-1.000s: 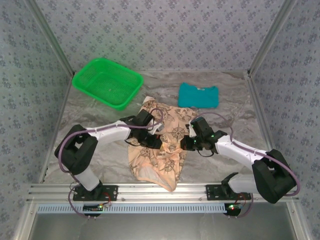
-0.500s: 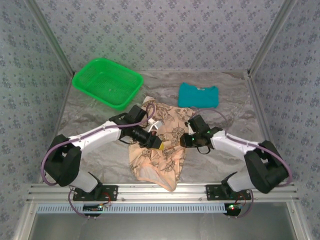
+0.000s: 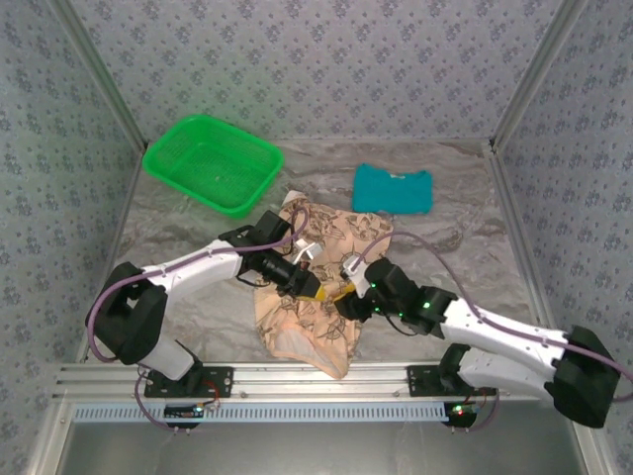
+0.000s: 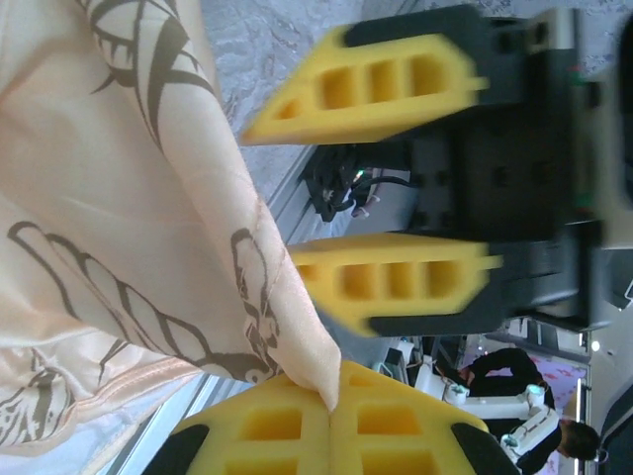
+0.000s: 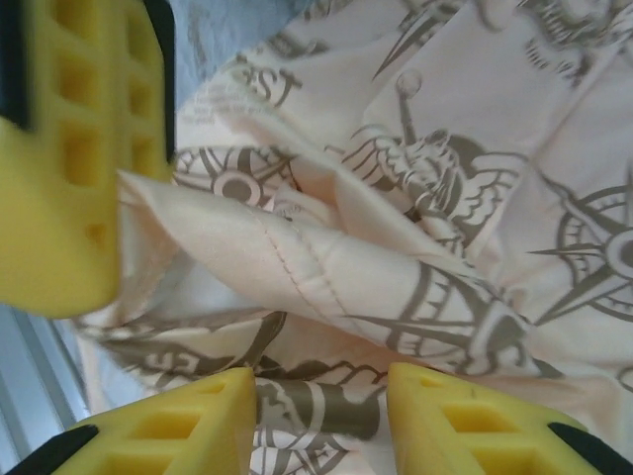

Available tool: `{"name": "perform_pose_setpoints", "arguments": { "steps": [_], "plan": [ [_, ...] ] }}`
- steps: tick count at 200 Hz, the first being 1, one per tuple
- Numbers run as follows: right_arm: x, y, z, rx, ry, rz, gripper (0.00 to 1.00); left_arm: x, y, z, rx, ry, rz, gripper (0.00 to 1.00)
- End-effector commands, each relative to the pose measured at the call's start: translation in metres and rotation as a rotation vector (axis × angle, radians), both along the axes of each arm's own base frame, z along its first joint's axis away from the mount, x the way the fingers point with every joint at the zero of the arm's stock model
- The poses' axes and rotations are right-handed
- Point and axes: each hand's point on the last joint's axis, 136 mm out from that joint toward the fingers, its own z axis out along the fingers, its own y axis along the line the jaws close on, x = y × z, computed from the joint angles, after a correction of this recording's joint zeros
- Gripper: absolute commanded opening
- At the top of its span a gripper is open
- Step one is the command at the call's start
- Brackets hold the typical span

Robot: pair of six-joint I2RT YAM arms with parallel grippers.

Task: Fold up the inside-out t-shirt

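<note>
Seen from above, a marble-patterned table point(image 3: 218, 322) holds the inside-out t-shirt point(image 3: 297, 322), a peach cloth with dark brown compass prints. It lies rumpled in the middle of the table, toward the near edge, between the two arms. A green basket point(image 3: 211, 164) sits at the far left. A small folded teal garment point(image 3: 393, 188) lies at the far side, just beyond the shirt's upper edge.

The left gripper point(image 3: 317, 288) reaches in over the shirt's middle. In the left wrist view, its yellow pads point(image 4: 287, 426) are pressed together. They pinch a pointed fold of the shirt point(image 4: 129, 198), which hangs away to the left.

The right gripper point(image 3: 347, 293) comes in from the other side and faces the left one at close range. Its two yellow fingers point(image 4: 381, 84) stand spread apart with nothing between them.

In the right wrist view, those fingers point(image 5: 173, 426) hang over a stitched hem of the shirt point(image 5: 435, 168). It is hard to tell whether their tips touch the cloth. The left gripper's pad point(image 5: 59, 158) shows at upper left, holding the fold.
</note>
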Motion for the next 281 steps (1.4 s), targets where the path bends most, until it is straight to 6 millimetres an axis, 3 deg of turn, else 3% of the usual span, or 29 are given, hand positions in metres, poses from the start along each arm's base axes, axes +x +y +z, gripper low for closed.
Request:
{"name": "perform_pose_setpoints", "arguments": {
  "steps": [1,40,63,77,105,127,154,169,189,202,218,234,258,281],
  "plan": [
    [0.018,0.015,0.011,0.008,-0.099,0.008,0.43,-0.013,-0.005,0.007,-0.070,-0.005,-0.082,0.00],
    [0.031,0.027,0.009,0.065,-0.121,-0.006,0.43,-0.020,-0.005,-0.002,-0.061,-0.010,-0.122,0.00],
    [0.044,0.016,0.009,0.051,-0.130,-0.066,0.11,-0.021,0.000,-0.015,-0.020,-0.009,-0.125,0.00],
    [0.048,0.007,0.014,0.094,-0.116,-0.080,0.00,-0.019,0.005,-0.027,0.026,-0.012,-0.117,0.00],
    [0.041,-0.015,0.018,0.139,-0.042,-0.060,0.00,-0.003,0.023,-0.059,0.187,-0.052,-0.048,0.00],
    [0.041,-0.033,0.019,0.134,-0.013,-0.085,0.00,0.003,0.025,-0.066,0.199,-0.077,-0.032,0.00],
    [0.027,-0.029,0.032,0.187,0.068,0.026,0.00,0.022,0.047,-0.096,0.433,-0.195,-0.008,0.02],
    [0.022,-0.026,0.035,0.184,0.106,0.068,0.00,0.030,0.047,-0.096,0.452,-0.270,0.001,0.02],
    [0.032,-0.029,0.031,0.146,0.117,0.038,0.00,0.041,0.045,-0.093,0.461,-0.339,0.022,0.03],
    [0.036,-0.026,0.028,0.131,0.132,0.035,0.00,0.045,0.041,-0.091,0.448,-0.355,0.030,0.16],
    [0.030,-0.018,0.022,0.118,0.150,0.067,0.23,0.050,0.036,-0.089,0.431,-0.376,0.046,0.33],
    [0.019,-0.010,0.015,0.072,0.128,0.104,0.40,0.050,0.031,-0.087,0.411,-0.389,0.046,0.40],
    [0.011,-0.005,-0.007,-0.037,0.038,0.094,0.49,0.049,0.025,-0.090,0.395,-0.352,0.064,0.39],
    [0.012,0.005,-0.015,-0.071,-0.036,0.083,0.52,0.044,0.016,-0.089,0.356,-0.305,0.085,0.34]
  ]
}}
